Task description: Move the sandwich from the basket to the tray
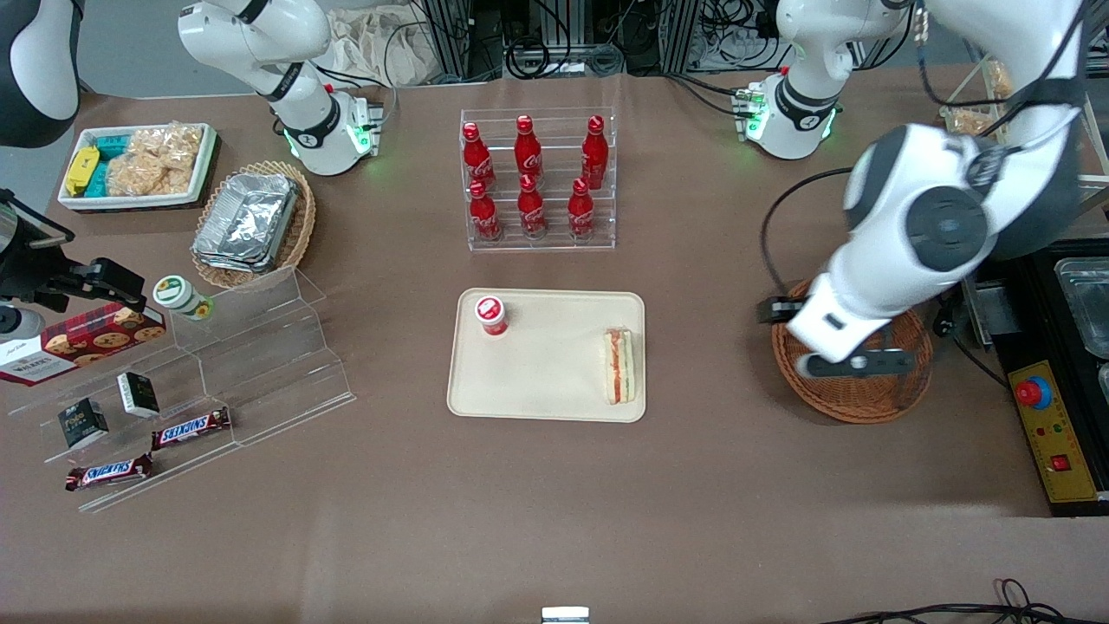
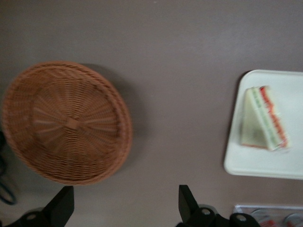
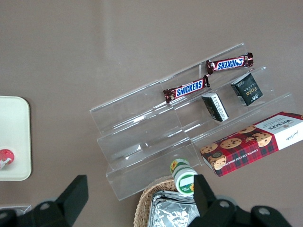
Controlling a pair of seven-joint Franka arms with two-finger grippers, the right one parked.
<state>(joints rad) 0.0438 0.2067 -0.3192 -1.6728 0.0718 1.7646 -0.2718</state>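
Note:
The sandwich (image 1: 621,366) (image 2: 263,120), a pale wedge with red and green layers, lies on the beige tray (image 1: 546,373) (image 2: 265,163), at the tray's end nearest the working arm. The round reddish-brown wicker basket (image 1: 866,403) (image 2: 66,123) has nothing in it. It stands toward the working arm's end of the table, apart from the tray. My gripper (image 1: 853,362) (image 2: 124,205) hangs above the basket's rim nearest the tray. It is open, with only brown tabletop between its fingers.
A red-capped cup (image 1: 490,314) also stands on the tray. A clear rack of red bottles (image 1: 539,178) is farther from the camera than the tray. An acrylic step shelf (image 1: 251,364) with snacks and a tan basket of foil containers (image 1: 251,224) lie toward the parked arm's end. A control box (image 1: 1053,433) sits beside the basket.

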